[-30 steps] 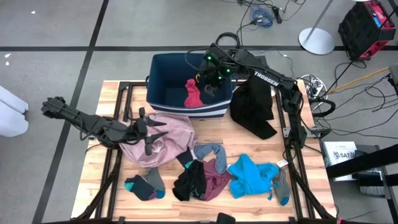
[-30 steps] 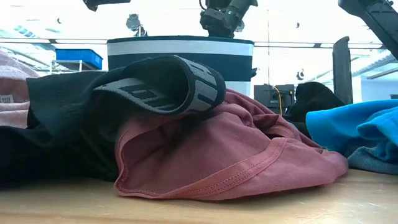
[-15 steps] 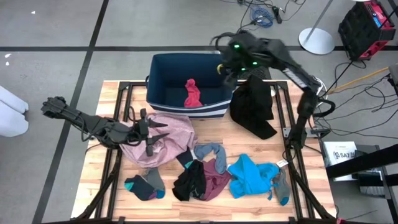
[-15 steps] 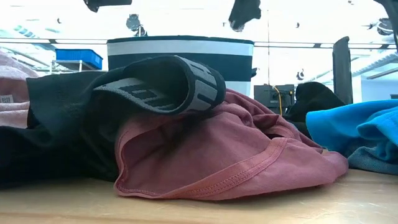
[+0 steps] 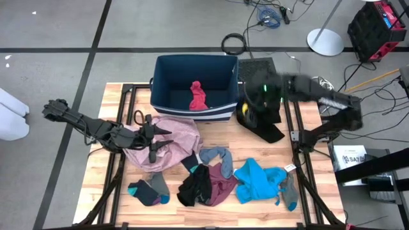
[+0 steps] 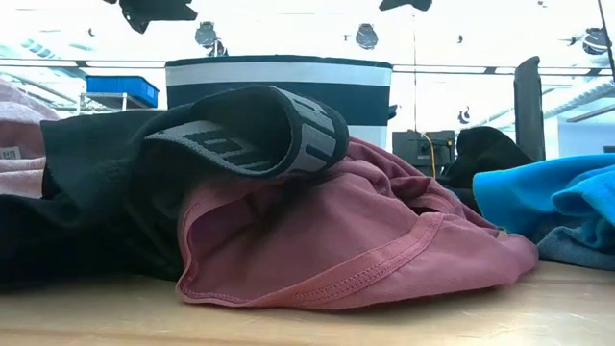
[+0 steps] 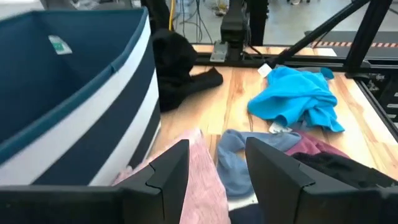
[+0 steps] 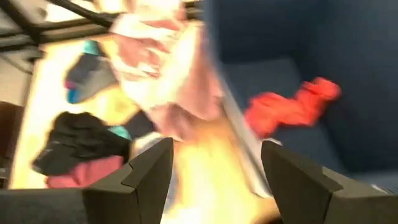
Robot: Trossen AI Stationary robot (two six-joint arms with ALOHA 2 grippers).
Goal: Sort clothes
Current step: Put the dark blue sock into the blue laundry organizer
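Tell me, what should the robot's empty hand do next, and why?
Probably the right gripper should go on to the grey-blue sock at the middle of the table and pinch it. Its fingers are open with nothing between them, and the red sock already lies inside the bin, so that drop looks done. The left gripper is open over the pink garment.

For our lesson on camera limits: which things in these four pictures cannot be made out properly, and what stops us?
- Dark blue striped fabric bin, low view: its inside is hidden by its own wall.
- Small red sock, right wrist view: smeared by motion blur.
- Pale pink soft garment, low view: cut off by the left edge and covered by the black garment.
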